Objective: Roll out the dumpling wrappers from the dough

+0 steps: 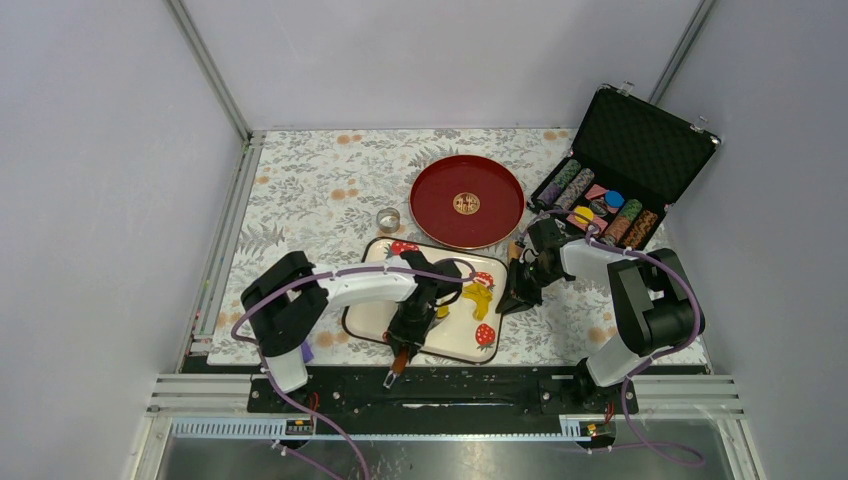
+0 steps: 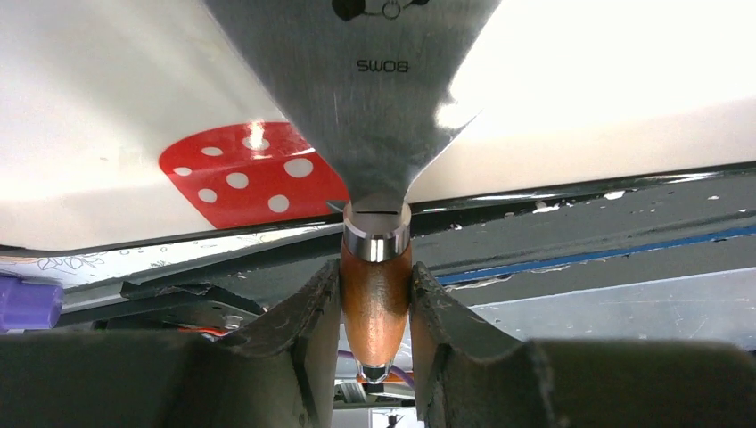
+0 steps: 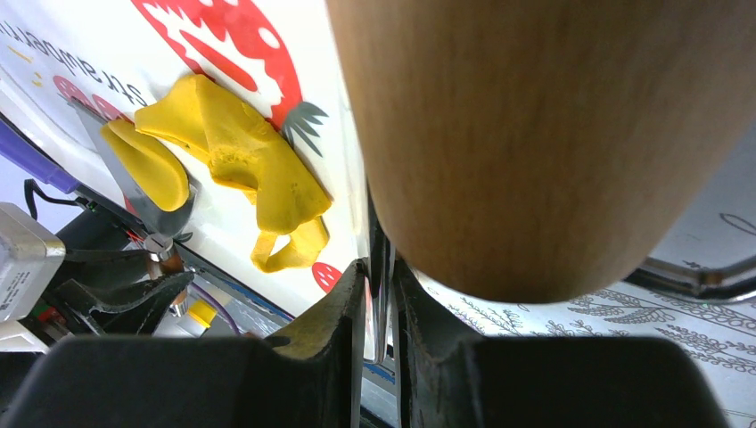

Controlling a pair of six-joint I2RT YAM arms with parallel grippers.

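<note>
Dough [image 3: 254, 165]: lying as a ragged yellow patch on the white strawberry tray [image 1: 368, 318], with one lump riding on the scraper [image 2: 374, 80] blade.
Handling: looking soft, light and tacky, and likely tearing if pinched; lifting from under an edge seems safer.
Left pincer [image 2: 376, 287]: clamping the scraper's wooden handle.
Right pincer [image 3: 379, 312]: fingers sitting almost together beneath a wooden roller [image 3: 535, 134]; what they are gripping is unclear.
Writing: blade showing "SWOB", probably upside down.

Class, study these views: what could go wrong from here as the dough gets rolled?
1. The small yellow piece on the scraper may stick or slide off.
2. The dough is ragged and folded near the tray edge; the rolling pin could tear it.
3. The left end effector and right end effector sit close and might collide.
</note>
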